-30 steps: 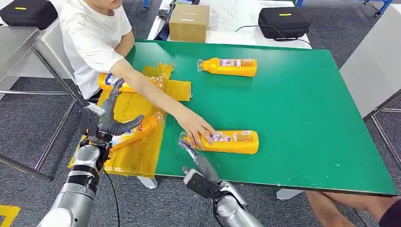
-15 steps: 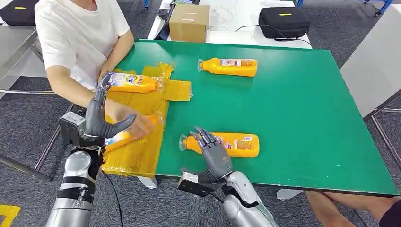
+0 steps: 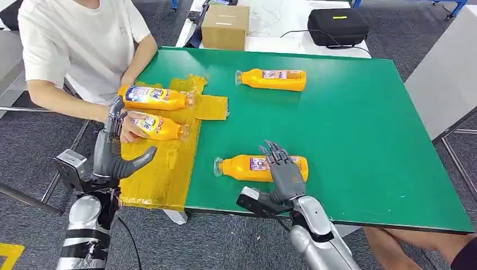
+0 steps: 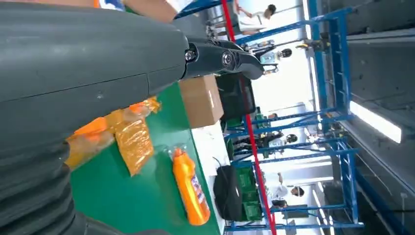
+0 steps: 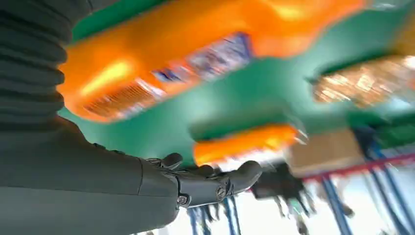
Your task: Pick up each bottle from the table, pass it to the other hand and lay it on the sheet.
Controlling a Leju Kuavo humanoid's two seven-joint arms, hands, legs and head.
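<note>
Green table (image 3: 360, 140); yellow sheet (image 3: 163, 169) drapes its left edge, two bottles already on it, one under a person's hand (image 3: 130, 130). Near bottle (image 3: 253, 167) lies right of the sheet, cap toward it; far bottle (image 3: 273, 79) beyond. Right hand (image 3: 284, 174) spread over the near bottle's base end, holding nothing. Left hand (image 3: 115, 152) open, empty, over the sheet. You should shift toward mid-body, then close around it.
</note>
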